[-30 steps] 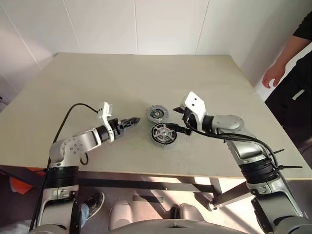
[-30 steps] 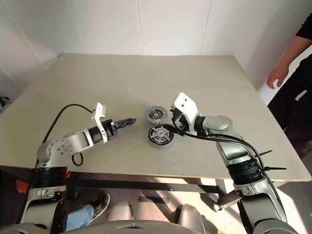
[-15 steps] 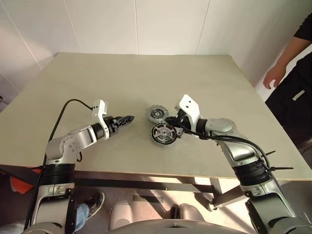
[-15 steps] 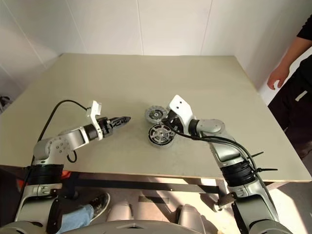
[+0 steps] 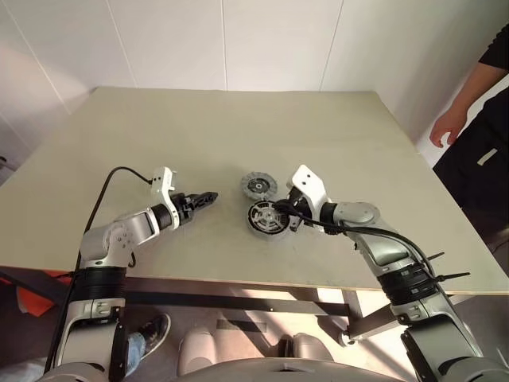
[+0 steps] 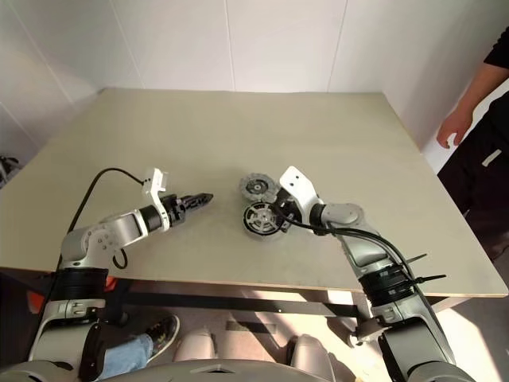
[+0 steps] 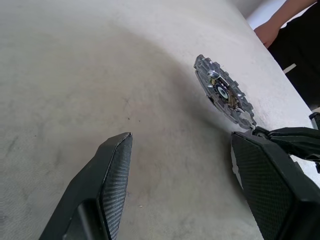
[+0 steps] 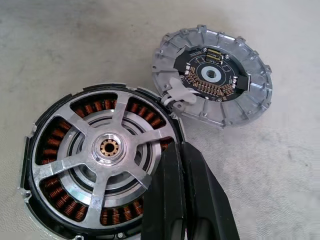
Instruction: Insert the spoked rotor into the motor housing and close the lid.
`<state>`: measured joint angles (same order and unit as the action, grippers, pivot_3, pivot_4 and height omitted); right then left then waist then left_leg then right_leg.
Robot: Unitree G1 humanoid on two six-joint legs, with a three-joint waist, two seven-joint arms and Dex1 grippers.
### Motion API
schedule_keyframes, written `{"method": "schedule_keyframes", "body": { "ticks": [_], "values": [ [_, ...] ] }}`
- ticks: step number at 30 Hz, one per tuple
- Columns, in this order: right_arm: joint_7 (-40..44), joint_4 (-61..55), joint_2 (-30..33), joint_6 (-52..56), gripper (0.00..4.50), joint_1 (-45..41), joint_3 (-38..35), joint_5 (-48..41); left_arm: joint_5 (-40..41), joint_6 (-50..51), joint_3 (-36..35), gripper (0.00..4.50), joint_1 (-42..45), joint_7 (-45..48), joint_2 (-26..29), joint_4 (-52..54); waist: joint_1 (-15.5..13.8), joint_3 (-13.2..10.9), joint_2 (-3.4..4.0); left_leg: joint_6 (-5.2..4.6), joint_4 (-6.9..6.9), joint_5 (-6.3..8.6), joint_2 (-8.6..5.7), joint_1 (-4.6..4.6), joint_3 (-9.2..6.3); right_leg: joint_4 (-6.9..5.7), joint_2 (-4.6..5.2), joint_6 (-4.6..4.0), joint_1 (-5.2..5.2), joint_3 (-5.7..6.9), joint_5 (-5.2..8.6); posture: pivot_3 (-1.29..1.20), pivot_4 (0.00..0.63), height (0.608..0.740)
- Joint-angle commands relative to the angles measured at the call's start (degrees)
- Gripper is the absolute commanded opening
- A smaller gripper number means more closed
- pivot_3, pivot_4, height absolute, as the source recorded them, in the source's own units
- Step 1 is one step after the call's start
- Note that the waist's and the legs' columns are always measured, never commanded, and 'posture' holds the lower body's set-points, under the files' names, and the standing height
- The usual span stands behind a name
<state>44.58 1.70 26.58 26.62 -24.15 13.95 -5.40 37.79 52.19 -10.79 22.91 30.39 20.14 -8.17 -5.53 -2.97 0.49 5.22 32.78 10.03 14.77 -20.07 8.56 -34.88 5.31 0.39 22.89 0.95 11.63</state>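
Counts: we saw one motor housing point(image 8: 100, 165), one spoked rotor point(image 8: 107, 150) and one lid point(image 8: 215, 75), two grippers, and one person point(image 5: 477, 103) at the far right.
Rotor: it sat inside the housing, copper windings showing between its spokes.
Housing: it lay on the tabletop point(image 5: 238, 127) near the middle, toward the near edge.
Lid: it lay just beyond the housing on the far side, its rim close against the housing's; we could not tell whether they touched.
Right gripper point(image 8: 181, 165): its jaws were pressed together with nothing between them, the tips over the housing's right rim.
Left gripper point(image 5: 208, 196): its jaws stood wide and empty, left of the housing and apart from it.
Open room: the far half and left side of the tabletop were bare; the parts lay well in from every edge.
Cut off: the person was cropped by the frame edge, showing a hand point(image 5: 447, 127) and dark clothing.
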Motion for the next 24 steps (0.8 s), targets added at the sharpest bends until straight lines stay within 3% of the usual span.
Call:
{"method": "schedule_keyframes", "body": {
  "ticks": [1,6,8,11,16,24],
  "values": [
    [3.37,-6.2,2.59,-2.55,0.06,-5.28,-2.25,-1.28,-0.49,-1.79,0.74,3.34,1.89,1.03,-0.54,0.96,0.04,-0.03,0.06,0.0,-0.04,0.0,0.0,-0.05,0.0,0.0,-0.01,0.0,0.07,0.01,0.0,0.0,0.0,0.74],
    [12.74,-7.42,9.81,-7.4,0.06,-11.04,0.97,0.85,-3.25,-4.3,3.46,3.34,1.89,2.08,-0.02,1.98,0.01,-0.05,0.07,0.07,-0.09,-0.04,0.02,-0.18,0.01,0.03,-0.03,-0.01,0.22,0.02,0.0,0.0,0.0,0.74],
    [21.86,-8.12,14.36,-11.51,0.06,-12.48,3.32,0.07,-4.97,-5.61,4.9,3.34,2.03,2.47,0.55,2.52,-0.07,-0.04,0.06,0.05,-0.08,-0.02,0.03,-0.19,0.01,0.06,-0.02,-0.01,0.19,0.04,0.01,0.0,0.0,0.74],
    [31.85,-4.3,17.74,-18.48,0.63,-16.75,7.55,1.94,-8.37,-8.03,7.55,3.34,2.31,2.77,1.64,3.14,-0.02,-0.06,0.08,-0.19,-0.01,0.11,0.03,-0.22,0.01,0.05,0.0,0.0,0.18,0.07,0.01,0.0,0.0,0.74],
    [36.69,6.57,17.35,-35.25,2.28,-21.09,15.21,11.19,-8.96,-8.06,7.92,3.34,1.4,1.72,0.77,5.62,0.06,-0.06,0.05,-0.18,0.23,0.11,0.04,-0.2,0.01,-0.17,0.05,-0.01,0.17,0.05,0.01,0.0,0.0,0.74],
    [38.8,20.72,12.06,-49.61,2.28,-25.46,20.18,17.22,-8.43,-6.72,6.98,3.34,-3.54,-1.55,-1.27,11.21,0.28,-0.06,0.05,-0.2,0.39,0.11,0.05,-0.46,0.01,-0.39,0.04,-0.02,0.44,0.05,0.01,0.0,0.0,0.74]
  ]
}}
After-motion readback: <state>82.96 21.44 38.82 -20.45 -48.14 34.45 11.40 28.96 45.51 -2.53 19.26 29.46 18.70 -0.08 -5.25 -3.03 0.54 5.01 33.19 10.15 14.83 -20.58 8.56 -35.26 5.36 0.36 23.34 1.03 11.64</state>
